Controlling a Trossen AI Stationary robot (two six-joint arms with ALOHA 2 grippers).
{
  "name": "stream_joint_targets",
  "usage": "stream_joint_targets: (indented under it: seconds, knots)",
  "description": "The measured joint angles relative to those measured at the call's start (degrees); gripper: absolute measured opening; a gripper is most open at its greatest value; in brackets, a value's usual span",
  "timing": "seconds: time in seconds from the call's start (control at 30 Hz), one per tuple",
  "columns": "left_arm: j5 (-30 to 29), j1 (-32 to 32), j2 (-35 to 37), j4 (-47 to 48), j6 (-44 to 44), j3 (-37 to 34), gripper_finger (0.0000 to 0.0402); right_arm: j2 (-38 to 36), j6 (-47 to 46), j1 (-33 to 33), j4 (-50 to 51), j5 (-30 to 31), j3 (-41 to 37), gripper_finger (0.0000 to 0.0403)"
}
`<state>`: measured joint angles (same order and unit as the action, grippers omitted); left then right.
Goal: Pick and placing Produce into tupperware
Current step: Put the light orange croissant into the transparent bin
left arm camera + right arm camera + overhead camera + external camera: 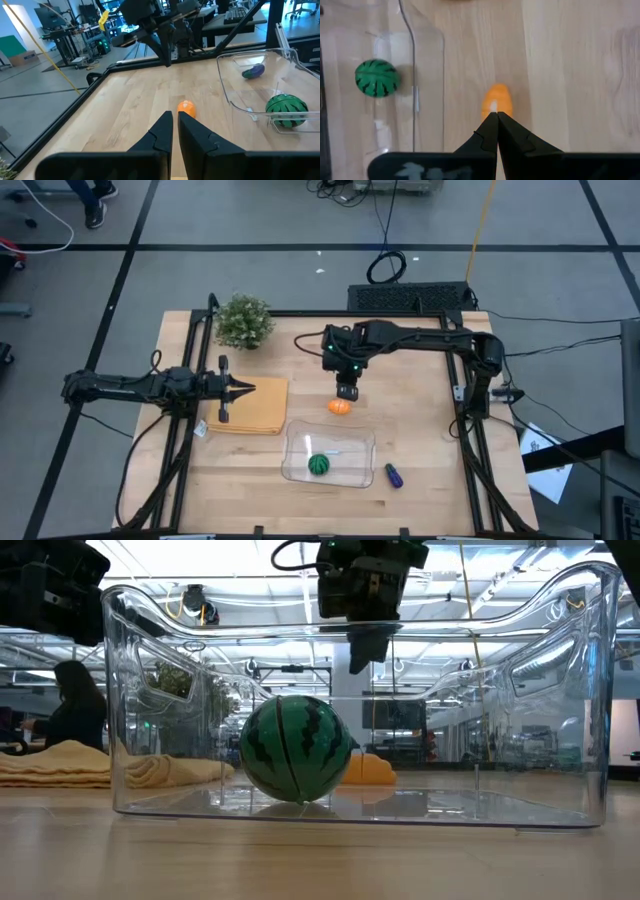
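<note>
The clear tupperware (345, 442) stands near the table's front middle, with the green striped ball (318, 465) resting on its floor. The orange oval (339, 407) lies on the table just beyond the tupperware's far wall. The blue-purple piece (393, 475) lies on the table right of the tupperware. My right gripper (347, 392) hangs above the orange oval, fingers shut and pointing down, holding nothing; in the right wrist view its tips (496, 117) stand over the oval (497, 99). My left gripper (248, 388) is shut over the tan pad (250, 408) at the left.
A leafy potted plant (243, 321) stands at the far left. The tan pad lies left of the tupperware. Black frame rails (470, 430) run along the table's sides. Bare wood lies right of the orange oval.
</note>
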<state>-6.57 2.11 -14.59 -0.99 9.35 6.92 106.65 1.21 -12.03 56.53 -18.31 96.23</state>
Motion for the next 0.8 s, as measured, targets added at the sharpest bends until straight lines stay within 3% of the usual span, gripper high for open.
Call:
stream_joint_targets:
  seconds: [0.27, 0.63, 0.8]
  knots:
    - [0.02, 0.0, -0.01, 0.03, 0.02, 0.0, 0.0033, -0.04, 1.27, 0.0, 4.49, -0.01, 0.37, 0.0]
    - [-0.02, 0.0, -0.02, 0.96, 0.04, 0.0, 0.0033, -0.04, 1.63, 0.11, 2.75, 0.11, 0.37, 0.0]
    - [-0.02, 0.0, -0.02, 0.96, 0.04, 0.0, 0.0033, -0.04, 1.65, 0.13, 1.14, 0.14, 0.37, 0.003]
